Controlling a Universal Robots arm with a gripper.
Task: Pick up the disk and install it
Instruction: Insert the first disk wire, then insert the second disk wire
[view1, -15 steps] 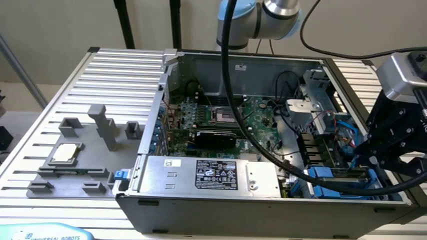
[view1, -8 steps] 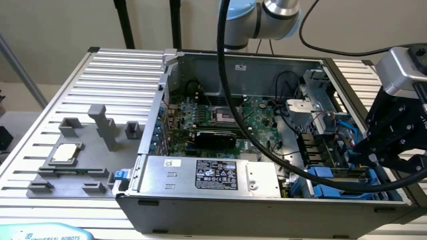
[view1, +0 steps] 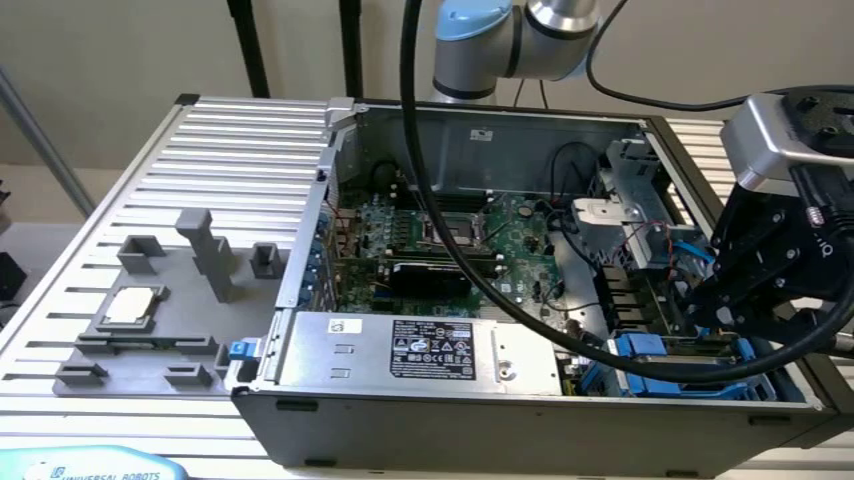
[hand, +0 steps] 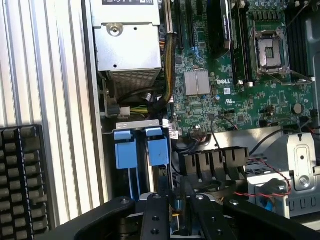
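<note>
The disk (view1: 671, 349), grey with blue carrier rails, sits low in the drive bay at the open case's front corner, on the exterior view's right. My black gripper (view1: 711, 305) hangs directly over it, reaching down into the bay. In the wrist view the disk's two blue tabs (hand: 159, 147) and a grey end plate lie just beyond my gripper (hand: 177, 217). The fingers (hand: 154, 215) stand close together, part open, with nothing clamped between them yet. The rest of the disk is hidden under the fingers.
The case holds a green motherboard (view1: 441, 235), a silver power supply (view1: 414, 350) along the front wall and black cables crossing the middle. A grey fixture (view1: 147, 320) with a small silver chip rests on the ribbed table, exterior view's left. A black ridged block (hand: 20, 180) lies beside the case.
</note>
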